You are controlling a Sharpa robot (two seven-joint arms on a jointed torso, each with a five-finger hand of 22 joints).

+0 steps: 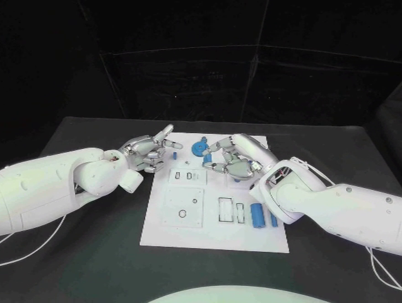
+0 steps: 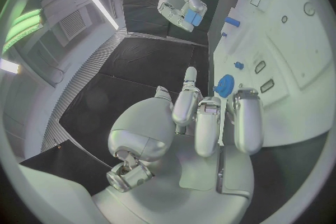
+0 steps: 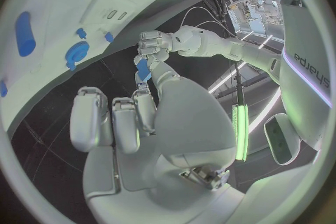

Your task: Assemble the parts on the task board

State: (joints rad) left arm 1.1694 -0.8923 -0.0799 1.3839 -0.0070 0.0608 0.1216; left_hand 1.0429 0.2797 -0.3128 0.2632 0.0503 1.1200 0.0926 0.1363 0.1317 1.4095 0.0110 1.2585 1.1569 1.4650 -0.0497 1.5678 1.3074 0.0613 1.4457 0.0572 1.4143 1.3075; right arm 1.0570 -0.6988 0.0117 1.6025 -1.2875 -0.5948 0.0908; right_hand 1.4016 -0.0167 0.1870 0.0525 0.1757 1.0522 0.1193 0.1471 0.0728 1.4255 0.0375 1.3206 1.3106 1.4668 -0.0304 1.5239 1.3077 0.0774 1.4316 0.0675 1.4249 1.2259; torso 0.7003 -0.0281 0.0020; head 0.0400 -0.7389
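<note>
The white task board [image 1: 178, 230] lies mid-table. A round blue part [image 1: 199, 148] sits near its far edge, also seen from the left wrist [image 2: 224, 85] and the right wrist [image 3: 75, 51]. Two blue cylinders [image 1: 258, 214] lie at the board's near right. My left hand [image 1: 149, 153] hovers over the board's far left corner, fingers curled in on nothing [image 2: 210, 117], one finger stretched out. My right hand [image 1: 237, 159] is over the far middle of the board and pinches a small blue piece [image 3: 143, 70], which the left wrist view also shows [image 2: 194, 17].
A small blue peg [image 1: 176, 154] stands on the board beside my left hand. Rectangular slots [image 1: 228, 209] and a round hole [image 1: 182, 214] mark the board's near half. Black table [image 1: 91, 252] surrounds the board on all sides.
</note>
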